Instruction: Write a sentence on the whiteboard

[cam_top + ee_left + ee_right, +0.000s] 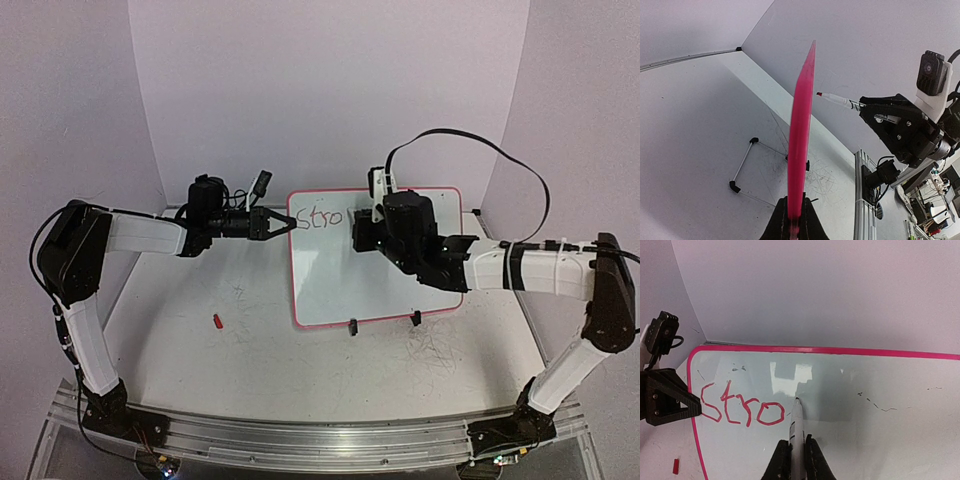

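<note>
**Marker tip sits just right of "Stro"**

Nearest my right wrist camera, the right gripper (797, 452) is pinched narrowly on a white marker (796, 427). The marker points away from me at the whiteboard (880, 440). Its tip is just to the right of the "o", and I cannot tell from here whether it touches the surface. The sentence (742, 410) reads only "Stro", in red, near the board's upper left corner.

The left gripper (670, 400) shows as a black wedge against the board's left rim. A small red cap (676, 466) lies on the table (660, 455) beside it.

The left wrist camera gives what that view cannot: the board edge-on. The left gripper (794, 222) is clamped on the pink rim (800, 140), and the marker's red tip is just beside the writing face.

From the top camera I can see the whole layout. The board (340, 285) is mid-table between the arms, with its two black clip feet (353, 326) on the near edge. The left gripper (285, 222) grips the far left corner. The right gripper's fingers are hidden under its own wrist.
</note>
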Robot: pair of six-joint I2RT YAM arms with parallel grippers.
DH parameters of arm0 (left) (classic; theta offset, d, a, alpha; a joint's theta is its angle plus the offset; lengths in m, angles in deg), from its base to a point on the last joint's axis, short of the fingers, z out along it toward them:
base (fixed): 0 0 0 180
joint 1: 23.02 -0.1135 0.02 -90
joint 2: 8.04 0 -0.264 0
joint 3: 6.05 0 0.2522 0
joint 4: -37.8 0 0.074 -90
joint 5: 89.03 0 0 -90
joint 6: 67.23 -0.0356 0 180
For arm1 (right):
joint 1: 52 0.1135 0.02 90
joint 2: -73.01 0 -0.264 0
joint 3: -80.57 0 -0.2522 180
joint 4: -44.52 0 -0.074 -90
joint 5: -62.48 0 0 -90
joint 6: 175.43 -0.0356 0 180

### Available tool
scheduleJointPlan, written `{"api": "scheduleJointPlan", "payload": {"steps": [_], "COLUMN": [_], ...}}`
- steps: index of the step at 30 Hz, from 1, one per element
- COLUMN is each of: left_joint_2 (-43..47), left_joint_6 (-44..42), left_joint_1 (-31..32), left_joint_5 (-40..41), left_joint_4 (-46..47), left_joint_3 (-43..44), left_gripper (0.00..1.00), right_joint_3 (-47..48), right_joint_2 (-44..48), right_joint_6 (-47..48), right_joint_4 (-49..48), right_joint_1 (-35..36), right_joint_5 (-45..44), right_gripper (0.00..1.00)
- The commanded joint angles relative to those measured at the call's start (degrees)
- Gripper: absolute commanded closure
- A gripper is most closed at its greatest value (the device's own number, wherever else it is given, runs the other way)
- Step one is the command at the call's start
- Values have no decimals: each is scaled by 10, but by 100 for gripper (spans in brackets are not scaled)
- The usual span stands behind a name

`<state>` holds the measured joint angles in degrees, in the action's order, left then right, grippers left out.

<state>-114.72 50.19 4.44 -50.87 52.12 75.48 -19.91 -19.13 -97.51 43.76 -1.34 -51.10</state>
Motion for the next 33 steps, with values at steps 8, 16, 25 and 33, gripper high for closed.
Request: {"api": "scheduleJointPlan", "payload": {"steps": [8, 16, 25, 33], "left_joint_2": [22, 23, 23, 24], "left_joint_6": [1, 0, 0, 0], "left_joint_1": [7, 8, 9, 9], "left_joint_5": [-7, -8, -7, -8], "left_joint_4": [10, 10, 10, 10], "left_joint_3": [2, 2, 2, 2], "left_gripper": [100, 100, 100, 100], "right_joint_3": [20, 26, 8, -17], "right_joint_2": [-15, -23, -10, -4], "right_joint_6": [5, 14, 7, -9], "right_joint_4": [-20, -22, -11, -2], "right_joint_1": [1, 1, 1, 8], "right_joint_5": [-5, -10, -13, -6], "right_gripper": [100, 100, 100, 100]}}
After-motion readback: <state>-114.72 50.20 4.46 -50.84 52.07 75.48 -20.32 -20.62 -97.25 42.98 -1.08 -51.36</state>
